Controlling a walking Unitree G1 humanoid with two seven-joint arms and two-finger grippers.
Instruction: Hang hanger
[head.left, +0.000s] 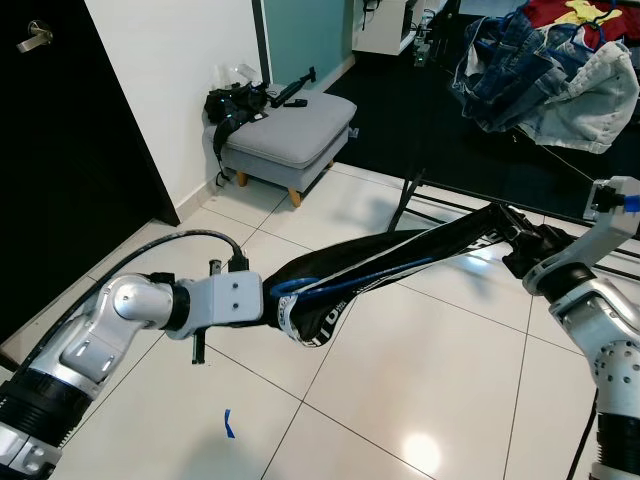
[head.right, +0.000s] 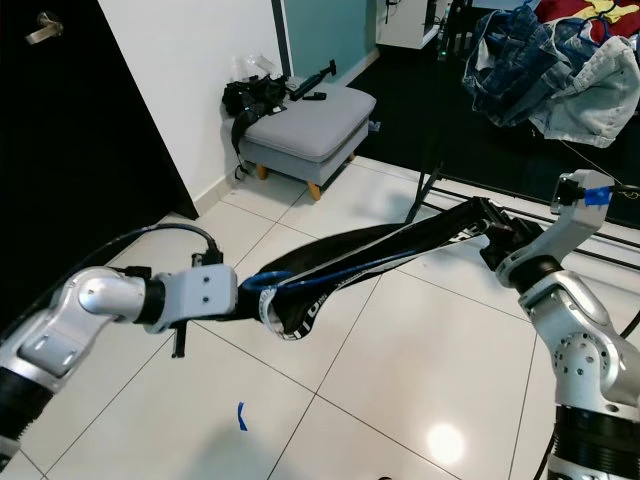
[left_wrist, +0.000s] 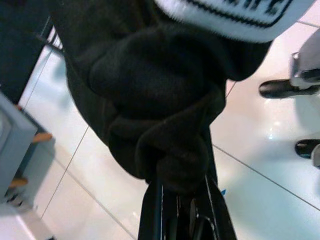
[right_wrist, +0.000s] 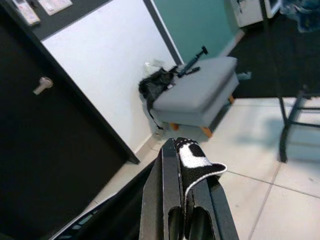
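From my head cameras, my left gripper (head.left: 272, 305) and right gripper (head.left: 512, 238) stretch a black garment (head.left: 385, 265) between them above the tiled floor (head.left: 420, 350), near a grey footstool (head.left: 290, 130). My left wrist view shows my fingers (left_wrist: 152, 210) clamped on bunched cloth. My right wrist view shows my fingers (right_wrist: 162, 185) pinching its white-printed edge.

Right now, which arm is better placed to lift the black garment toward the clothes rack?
Right. The right gripper holds the black garment beside the clothes rack; the left gripper is farther.
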